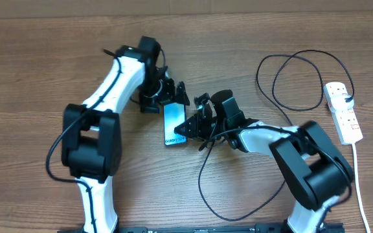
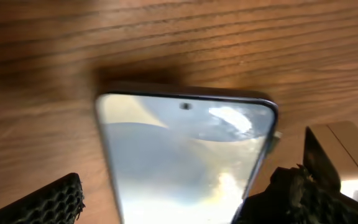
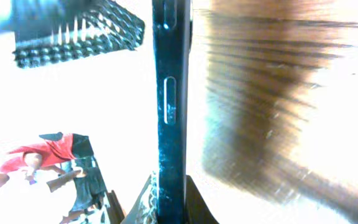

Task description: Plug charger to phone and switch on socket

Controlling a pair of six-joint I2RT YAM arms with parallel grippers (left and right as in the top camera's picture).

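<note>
The phone is held just above the wooden table with its light blue screen up. My left gripper is open and straddles the phone's far end. In the left wrist view the phone lies between the fingers, with a gap at the left finger. My right gripper is shut on the phone's right edge. The right wrist view shows that edge clamped between the fingers. The black charger cable loops under the right arm and up to the socket at the far right. Its connector tip is hidden.
The socket's white cord runs down the right side to the table's front edge. More loops of the black cable lie at the back right. The left finger pad shows in the right wrist view.
</note>
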